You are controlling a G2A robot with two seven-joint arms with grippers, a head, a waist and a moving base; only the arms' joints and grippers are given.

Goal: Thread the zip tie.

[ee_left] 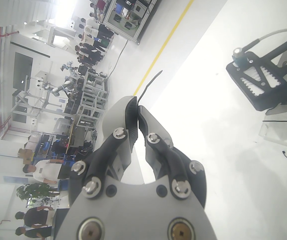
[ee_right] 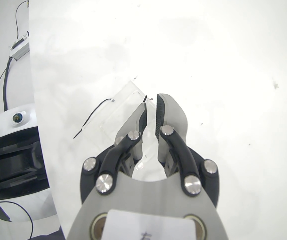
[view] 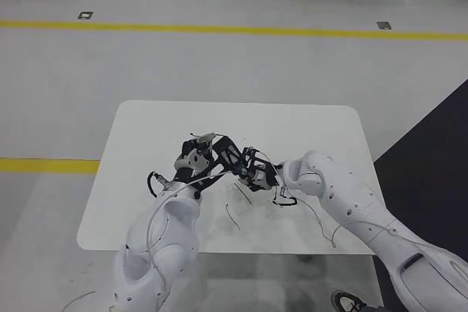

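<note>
Pressed together, the left claw [ee_left: 138, 105] pinches a black zip tie [ee_left: 149, 84] above the white bench [view: 312, 132]. The strap's free end juts out at a slant past the fingertips, and its long axis runs on at an angle to the claw. Which end is the head cannot be told. The right claw [ee_right: 151, 101] hangs just beside it at mid-bench, its fingers slightly spread with a narrow gap between them, over a clear block [ee_right: 123, 107]. A dark speck sits at one fingertip; whether it is gripped is unclear. A loose tie [ee_right: 91, 118] lies on the bench with its head at the block's edge and its tail trailing away. The threading appears not yet done. It likely hinges on lining the protruding strap up with the gap in the right claw, which lies off to the strap's side, not ahead of its tip.
</note>
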